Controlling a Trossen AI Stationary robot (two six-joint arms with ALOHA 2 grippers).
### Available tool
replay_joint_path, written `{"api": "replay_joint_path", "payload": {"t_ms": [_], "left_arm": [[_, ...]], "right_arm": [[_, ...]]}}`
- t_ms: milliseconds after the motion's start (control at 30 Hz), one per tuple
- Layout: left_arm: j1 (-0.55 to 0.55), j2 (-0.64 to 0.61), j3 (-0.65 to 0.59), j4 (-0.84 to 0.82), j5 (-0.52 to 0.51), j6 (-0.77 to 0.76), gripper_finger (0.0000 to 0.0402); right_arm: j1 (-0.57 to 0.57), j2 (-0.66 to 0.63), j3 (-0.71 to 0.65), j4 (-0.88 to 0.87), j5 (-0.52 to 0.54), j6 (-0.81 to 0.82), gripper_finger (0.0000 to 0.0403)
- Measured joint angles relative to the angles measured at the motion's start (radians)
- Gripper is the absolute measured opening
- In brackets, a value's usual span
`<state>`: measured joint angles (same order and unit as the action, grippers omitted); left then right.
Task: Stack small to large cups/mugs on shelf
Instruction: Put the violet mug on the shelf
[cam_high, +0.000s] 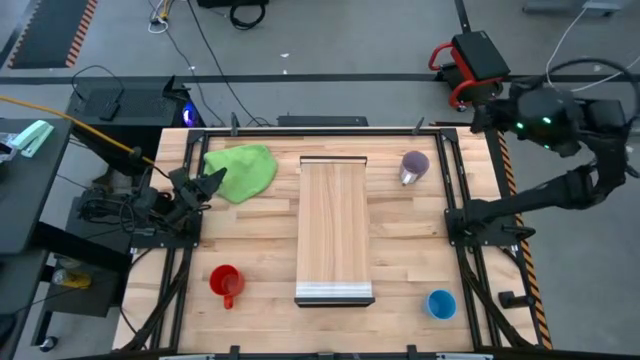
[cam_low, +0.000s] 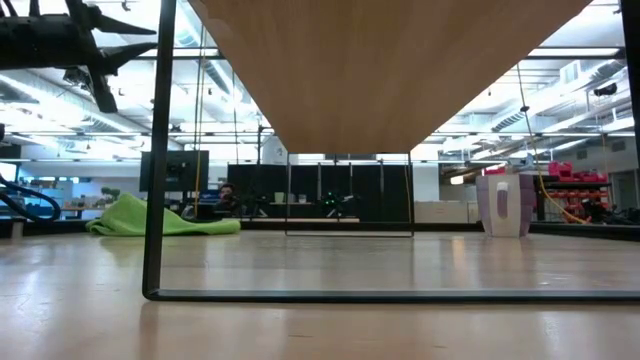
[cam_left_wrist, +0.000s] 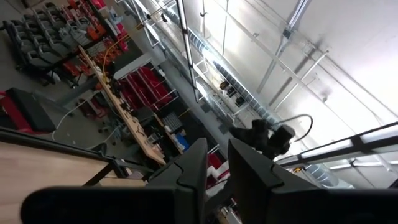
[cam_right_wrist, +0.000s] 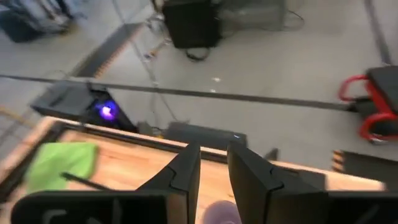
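Observation:
The translucent purple mug (cam_high: 413, 167) stands on the tabletop at the far right, also in the low view (cam_low: 506, 205). The red mug (cam_high: 226, 283) stands near left and the blue cup (cam_high: 441, 304) near right. The shelf (cam_high: 334, 230), a long light-wood board with a grey strip (cam_high: 334, 294) at its near end, lies raised along the table's middle. My left gripper (cam_high: 207, 184) is at the left edge beside the green cloth (cam_high: 242, 170), fingers close together and empty. My right gripper (cam_high: 480, 116) is high off the far right corner, fingers close together and empty.
The shelf stands on a thin dark metal frame (cam_low: 152, 200), and its underside (cam_low: 380, 70) fills the top of the low view. The green cloth also shows in the right wrist view (cam_right_wrist: 59, 163). Black rails run along the table's edges (cam_high: 455, 190).

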<state>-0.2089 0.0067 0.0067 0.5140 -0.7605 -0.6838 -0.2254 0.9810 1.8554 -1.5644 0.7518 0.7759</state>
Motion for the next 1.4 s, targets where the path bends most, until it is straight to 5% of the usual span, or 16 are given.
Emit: {"api": "replay_joint_path", "payload": {"t_ms": [567,733,967,1400], "left_arm": [[0.0,0.0,0.0,-0.043,0.079,-0.004,0.0087],[0.0,0.0,0.0,-0.044,0.105,-0.004,0.0089],[0.0,0.0,0.0,-0.073,0.105,-0.007,0.009],[0.0,0.0,0.0,-0.13,0.104,-0.027,0.0094]], "right_arm": [[-0.696,0.111,-0.353,-0.007,-0.706,-0.201,0.0088],[-0.816,0.214,-0.401,-0.007,-0.727,-0.297,0.0088],[-0.807,0.334,-0.434,-0.001,-0.732,-0.339,0.0099],[-0.745,0.304,-0.699,0.25,-0.735,-0.282,0.0121]]}}
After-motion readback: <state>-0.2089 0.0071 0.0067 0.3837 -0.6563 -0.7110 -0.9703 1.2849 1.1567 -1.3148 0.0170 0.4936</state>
